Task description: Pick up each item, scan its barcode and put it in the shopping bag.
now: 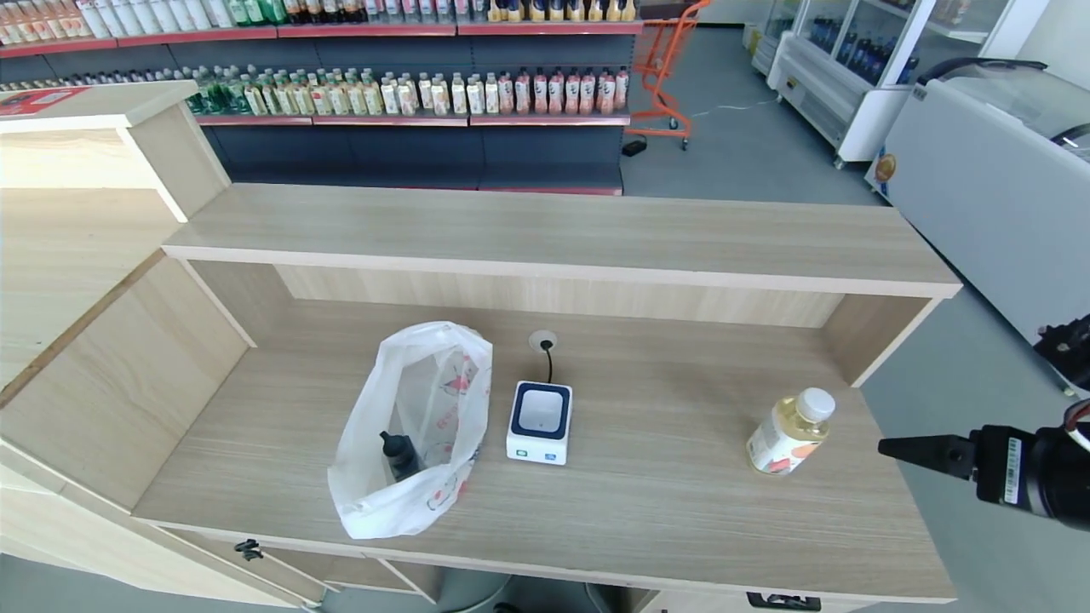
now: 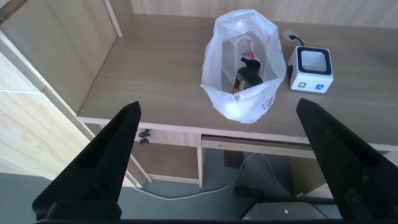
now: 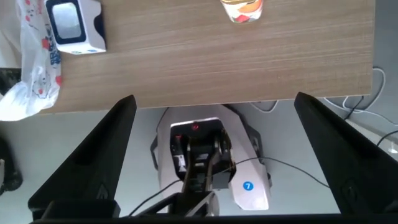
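Bottle (image 1: 792, 432) upright near counter (image 1: 647, 511) right end, well apart from scanner (image 1: 540, 421) and bag (image 1: 409, 426). Right gripper (image 1: 892, 447) off the edge near it, fingers spread; left gripper (image 2: 219, 104) likewise spread. Risk: an off-centre approach could topple the bottle.

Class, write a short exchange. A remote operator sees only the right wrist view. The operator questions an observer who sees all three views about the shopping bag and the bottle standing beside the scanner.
Operator: Is anything in the shopping bag yet?
Observer: Yes, the head view shows a dark bottle standing inside it.
Operator: My view cuts off the top of the pale bottle. Is it capped?
Observer: Yes, a white cap sits on it.
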You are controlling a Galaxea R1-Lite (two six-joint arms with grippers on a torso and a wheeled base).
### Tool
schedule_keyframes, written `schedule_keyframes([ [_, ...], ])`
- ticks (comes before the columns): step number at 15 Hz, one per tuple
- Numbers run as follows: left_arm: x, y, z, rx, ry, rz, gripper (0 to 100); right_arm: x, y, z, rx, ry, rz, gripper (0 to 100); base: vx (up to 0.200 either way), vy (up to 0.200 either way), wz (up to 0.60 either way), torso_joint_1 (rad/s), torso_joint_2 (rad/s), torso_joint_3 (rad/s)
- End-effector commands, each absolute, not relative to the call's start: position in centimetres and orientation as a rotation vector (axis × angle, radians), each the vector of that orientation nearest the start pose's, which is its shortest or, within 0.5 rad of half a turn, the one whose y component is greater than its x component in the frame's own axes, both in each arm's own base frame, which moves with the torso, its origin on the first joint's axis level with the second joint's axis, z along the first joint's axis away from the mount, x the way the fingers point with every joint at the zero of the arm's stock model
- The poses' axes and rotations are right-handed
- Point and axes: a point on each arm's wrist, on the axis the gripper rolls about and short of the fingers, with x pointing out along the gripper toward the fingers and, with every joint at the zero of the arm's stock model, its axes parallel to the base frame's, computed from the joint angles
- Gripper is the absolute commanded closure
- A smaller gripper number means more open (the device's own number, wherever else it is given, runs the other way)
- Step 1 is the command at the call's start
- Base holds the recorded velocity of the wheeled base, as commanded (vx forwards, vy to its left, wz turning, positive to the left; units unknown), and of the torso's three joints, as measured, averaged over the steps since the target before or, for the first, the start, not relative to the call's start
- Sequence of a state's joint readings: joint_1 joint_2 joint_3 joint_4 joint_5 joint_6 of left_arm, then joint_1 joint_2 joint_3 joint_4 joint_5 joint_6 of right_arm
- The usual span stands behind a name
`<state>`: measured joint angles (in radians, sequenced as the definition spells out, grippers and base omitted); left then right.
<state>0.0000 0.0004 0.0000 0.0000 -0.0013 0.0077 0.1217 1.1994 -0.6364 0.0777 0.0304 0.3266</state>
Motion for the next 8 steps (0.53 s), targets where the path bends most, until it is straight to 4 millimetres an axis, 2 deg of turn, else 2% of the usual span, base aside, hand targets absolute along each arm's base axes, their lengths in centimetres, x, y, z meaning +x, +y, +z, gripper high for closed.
schedule_keyframes([
  [1,-2.3,0.0,7.5,0.008,0.0,-0.002,0,16.5,2.0,18.5,0.283,0.683,0.028,0,0.0,-0.2,0.0,-0.002,0.0,0.002],
  [5,-2.3,0.0,7.5,0.003,0.0,-0.002,0,16.8,1.9,17.3,0.25,0.732,-0.018,0,0.0,0.0,0.0,0.0,0.0,0.0],
  [6,-2.3,0.0,7.5,0.003,0.0,-0.002,0,16.8,1.6,15.6,0.152,0.797,-0.112,0,0.0,0.0,0.0,0.0,0.0,0.0],
  [8,-2.3,0.0,7.5,0.003,0.0,0.0,0,17.0,1.4,13.6,0.043,0.887,-0.201,0,0.0,0.0,0.0,0.0,0.0,0.0],
])
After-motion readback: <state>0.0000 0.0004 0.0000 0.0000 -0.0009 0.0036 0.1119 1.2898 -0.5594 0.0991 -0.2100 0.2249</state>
